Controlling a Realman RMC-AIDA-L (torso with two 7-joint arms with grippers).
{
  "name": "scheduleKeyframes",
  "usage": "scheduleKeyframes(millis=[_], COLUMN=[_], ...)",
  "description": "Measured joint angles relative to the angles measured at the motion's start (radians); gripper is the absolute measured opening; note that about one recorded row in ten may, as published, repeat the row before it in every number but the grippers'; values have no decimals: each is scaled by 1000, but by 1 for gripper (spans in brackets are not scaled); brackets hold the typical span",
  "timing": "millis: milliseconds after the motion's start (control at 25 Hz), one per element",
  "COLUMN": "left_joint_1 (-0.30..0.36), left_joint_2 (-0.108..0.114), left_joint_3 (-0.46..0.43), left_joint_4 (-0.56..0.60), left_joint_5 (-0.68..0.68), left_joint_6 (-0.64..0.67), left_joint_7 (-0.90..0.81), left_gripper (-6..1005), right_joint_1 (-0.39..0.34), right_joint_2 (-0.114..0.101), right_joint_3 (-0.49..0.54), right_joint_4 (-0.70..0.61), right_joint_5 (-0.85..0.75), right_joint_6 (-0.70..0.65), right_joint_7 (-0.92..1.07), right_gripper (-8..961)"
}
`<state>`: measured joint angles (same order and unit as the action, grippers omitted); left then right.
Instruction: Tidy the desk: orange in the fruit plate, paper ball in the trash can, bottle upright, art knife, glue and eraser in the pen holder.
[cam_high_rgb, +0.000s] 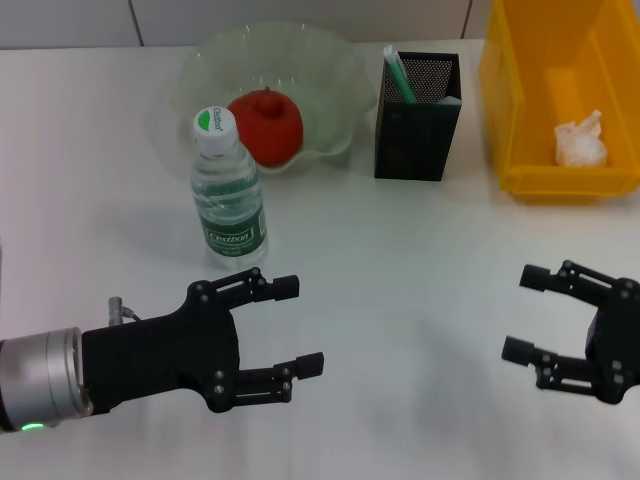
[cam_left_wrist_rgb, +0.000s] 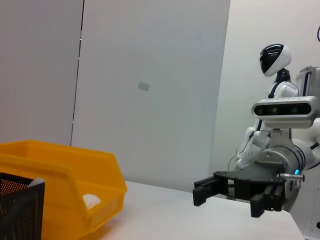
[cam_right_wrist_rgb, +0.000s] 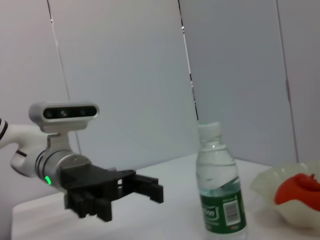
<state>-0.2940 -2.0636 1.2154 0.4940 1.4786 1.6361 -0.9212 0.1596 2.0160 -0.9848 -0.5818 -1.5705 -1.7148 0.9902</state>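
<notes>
The orange (cam_high_rgb: 266, 126) lies in the pale-green fruit plate (cam_high_rgb: 330, 90) at the back; it also shows as the orange (cam_right_wrist_rgb: 299, 189) in the fruit plate (cam_right_wrist_rgb: 270, 182). The bottle (cam_high_rgb: 228, 200) stands upright in front of the plate, also seen as the bottle (cam_right_wrist_rgb: 219, 187). The paper ball (cam_high_rgb: 581, 141) rests in the yellow trash can (cam_high_rgb: 520, 100), seen too as the trash can (cam_left_wrist_rgb: 65, 180). The black mesh pen holder (cam_high_rgb: 415, 125) holds a green-and-white stick. My left gripper (cam_high_rgb: 298, 325) is open and empty just in front of the bottle. My right gripper (cam_high_rgb: 525, 313) is open and empty at the front right. Art knife, glue and eraser are out of view.
The pen holder (cam_left_wrist_rgb: 20, 210) stands beside the trash can. The right gripper (cam_left_wrist_rgb: 222, 195) shows across the table in the left wrist view, and the left gripper (cam_right_wrist_rgb: 145, 192) shows in the right wrist view. White table (cam_high_rgb: 400, 260) lies between the arms.
</notes>
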Motion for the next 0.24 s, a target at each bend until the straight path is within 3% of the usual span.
scheduleKeyframes(millis=[240], left_joint_1=[-5], left_joint_2=[-1], left_joint_3=[2], left_joint_4=[0], left_joint_5=[1], left_joint_6=[-1], left_joint_7=[0], left_gripper=[816], right_joint_1=[14], right_joint_2=[18], right_joint_3=[6], right_joint_4=[-2], right_joint_5=[-56], right_joint_6=[6], right_joint_7=[-6], right_gripper=[833])
